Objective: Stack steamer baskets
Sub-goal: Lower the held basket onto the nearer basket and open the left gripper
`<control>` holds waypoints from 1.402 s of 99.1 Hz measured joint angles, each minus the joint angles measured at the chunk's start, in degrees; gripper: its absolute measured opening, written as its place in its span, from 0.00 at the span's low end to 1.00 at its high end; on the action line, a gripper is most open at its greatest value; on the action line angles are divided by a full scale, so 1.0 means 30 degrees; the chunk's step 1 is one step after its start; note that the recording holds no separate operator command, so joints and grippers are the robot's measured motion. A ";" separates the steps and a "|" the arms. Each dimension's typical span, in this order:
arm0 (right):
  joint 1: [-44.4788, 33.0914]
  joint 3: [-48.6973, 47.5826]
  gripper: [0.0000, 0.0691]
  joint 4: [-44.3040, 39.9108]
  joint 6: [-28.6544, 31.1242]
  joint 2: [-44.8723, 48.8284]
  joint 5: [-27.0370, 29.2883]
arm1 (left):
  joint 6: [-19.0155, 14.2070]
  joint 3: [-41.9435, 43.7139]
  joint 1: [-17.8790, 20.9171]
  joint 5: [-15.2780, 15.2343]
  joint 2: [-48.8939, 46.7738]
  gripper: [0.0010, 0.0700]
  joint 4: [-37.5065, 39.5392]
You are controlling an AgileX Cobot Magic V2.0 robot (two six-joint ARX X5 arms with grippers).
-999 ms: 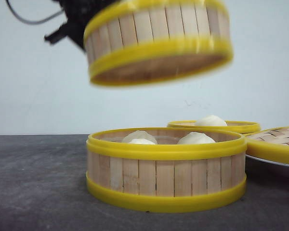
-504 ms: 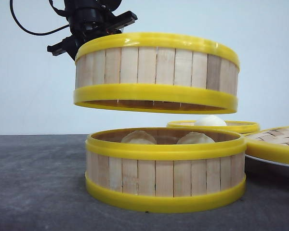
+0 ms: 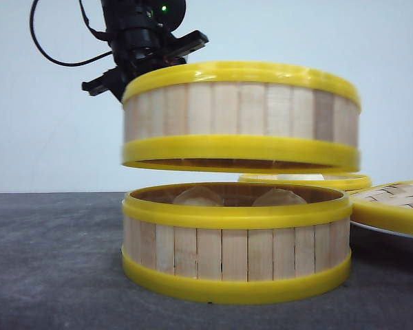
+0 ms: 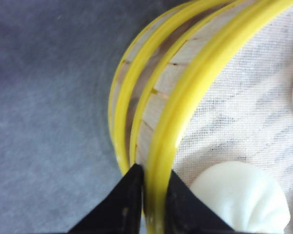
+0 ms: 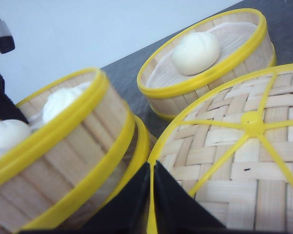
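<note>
Basket [image 3: 241, 117] — pinched by left tool [image 4: 151, 192] — above another basket [image 3: 237, 240].

Three round steamer baskets, walls of pale upright wooden slats between thick yellow rims. One basket [image 3: 241, 117] hangs level in the air, white buns on its cloth lining, its rim pinched by the left tool [image 4: 154, 180]. Directly below, not touching it, a second basket [image 3: 237, 240] stands on the dark tabletop [image 3: 55, 261], also holding buns. The third basket [image 5: 207, 63] sits behind, to the right, one bun inside.
</note>
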 joint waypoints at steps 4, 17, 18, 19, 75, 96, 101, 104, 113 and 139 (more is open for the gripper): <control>0.0000 0.0000 0.01 0.0000 0.0000 0.0000 0.0007 | 0.0000 0.0000 0.0000 -0.0007 0.0000 0.03 -0.0007; 0.0000 0.0000 0.01 0.0000 0.0000 0.0000 0.0022 | 0.0007 0.0000 0.0022 -0.0029 0.0000 0.03 -0.0080; 0.0000 0.0000 0.01 0.0000 0.0000 0.0000 0.0029 | 0.0000 0.0000 0.0022 -0.0029 0.0000 0.03 -0.0080; 0.0000 0.0000 0.01 0.0000 0.0000 0.0000 0.0044 | 0.0000 0.0000 0.0022 -0.0029 0.0000 0.03 -0.0095; 0.0000 0.0000 0.01 -0.0007 0.0000 0.0000 0.0131 | 0.0073 0.0000 -0.0044 -0.1195 0.0845 0.03 -0.0597; 0.0000 0.0000 0.01 -0.0015 0.0000 0.0000 0.0138 | 0.0066 0.0000 -0.0073 -0.1545 0.0845 0.03 0.0393; 0.0000 0.0000 0.01 -0.0015 0.0000 0.0000 0.0138 | 0.0051 0.0000 -0.0102 -0.1545 0.0845 0.03 0.0554; 0.0000 0.0000 0.01 -0.0015 0.0000 0.0000 0.0138 | 0.0051 0.0000 -0.0124 -0.1552 0.0845 0.03 0.0634; 0.0000 0.0000 0.01 -0.0015 0.0000 0.0000 0.0138 | 0.0044 0.0000 -0.0197 -0.1552 0.0852 0.03 0.0692; 0.0000 0.0000 0.01 -0.0015 0.0000 0.0000 0.0204 | 0.0029 0.0000 -0.0248 -0.1552 0.0896 0.03 0.0102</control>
